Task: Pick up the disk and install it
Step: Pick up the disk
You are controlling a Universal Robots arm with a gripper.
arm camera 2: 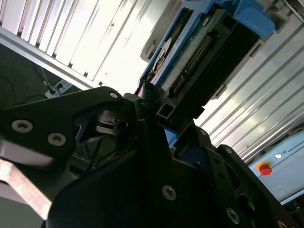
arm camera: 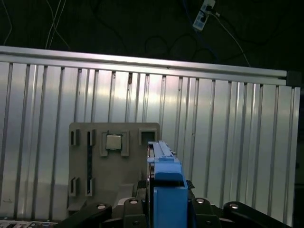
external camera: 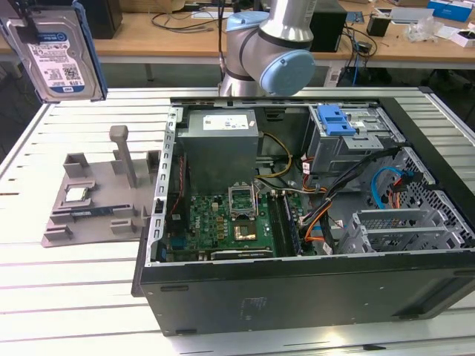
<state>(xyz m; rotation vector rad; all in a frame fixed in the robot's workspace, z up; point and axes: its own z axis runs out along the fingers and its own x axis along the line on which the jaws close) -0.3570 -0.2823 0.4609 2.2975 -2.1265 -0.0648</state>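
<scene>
Disk [external camera: 61,53] is in the air, well above the table [external camera: 74,297] and off the exterior view's left of the open PC case [external camera: 297,297]. It sits up and back from the grey fixture [external camera: 96,200], label face to the camera, roughly upright with a slight tilt.

Gripper [arm camera 2: 152,111] jaws are clamped on the disk at one end. In the second wrist view the connector edge and blue carrier frame stick out past the black fingers [arm camera 2: 142,137]. The pad contact itself is hidden behind the linkage, so grip depth is probably short but I can't confirm it.

Step in hand, as I read it: carry toward the case.

- The load is cantilevered from an end grip, so keep accelerations low and avoid fast wrist rotation, or it may pivot in the pads.
- Hold height over the case's near wall, and the small chip [external camera: 76,194] on the fixture.
- Drive cage [external camera: 356,144] has a blue bracket [external camera: 335,119] on top, with orange and blue cables [external camera: 386,185] just beside it. Come in from the clear side.
- Square the carrier to the bay before any contact, because a tilted entry will likely jam on the rails.
</scene>
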